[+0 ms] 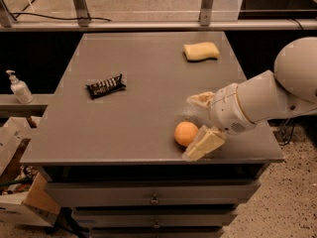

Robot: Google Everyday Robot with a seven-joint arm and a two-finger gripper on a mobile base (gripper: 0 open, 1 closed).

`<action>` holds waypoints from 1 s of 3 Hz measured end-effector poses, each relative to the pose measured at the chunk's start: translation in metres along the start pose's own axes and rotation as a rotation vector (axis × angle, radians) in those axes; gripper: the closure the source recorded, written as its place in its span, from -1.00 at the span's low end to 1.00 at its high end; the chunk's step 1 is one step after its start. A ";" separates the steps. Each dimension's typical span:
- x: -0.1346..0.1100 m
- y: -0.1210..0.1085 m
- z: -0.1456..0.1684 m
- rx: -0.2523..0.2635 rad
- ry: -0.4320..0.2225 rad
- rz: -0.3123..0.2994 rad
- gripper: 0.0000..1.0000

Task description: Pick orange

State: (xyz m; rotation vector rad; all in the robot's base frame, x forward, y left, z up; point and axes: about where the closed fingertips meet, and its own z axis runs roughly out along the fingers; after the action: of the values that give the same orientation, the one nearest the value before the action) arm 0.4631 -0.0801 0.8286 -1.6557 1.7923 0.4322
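One dark snack packet (105, 87) lies well left. Near the table (148, 58) front edge, the orange (185, 133) sits between my gripper's (190, 127) spread fingers (205, 142), against the nearer one. I should centre it, keep low, then close gently.

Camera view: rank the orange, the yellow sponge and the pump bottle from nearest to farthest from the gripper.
The gripper sits open near the table's front right edge.
1. Orange: right at its fingertips, near the front edge.
2. Sponge: back right of the table.
3. Pump bottle: off the table, on a ledge at far left.
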 end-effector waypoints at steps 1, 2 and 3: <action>-0.002 0.000 0.005 -0.001 -0.009 0.001 -0.19; -0.002 -0.001 0.004 0.005 -0.017 0.010 0.28; -0.006 -0.002 0.000 0.018 -0.043 0.020 0.74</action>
State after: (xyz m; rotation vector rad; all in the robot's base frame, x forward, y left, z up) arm 0.4650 -0.0764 0.8330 -1.6057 1.7779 0.4557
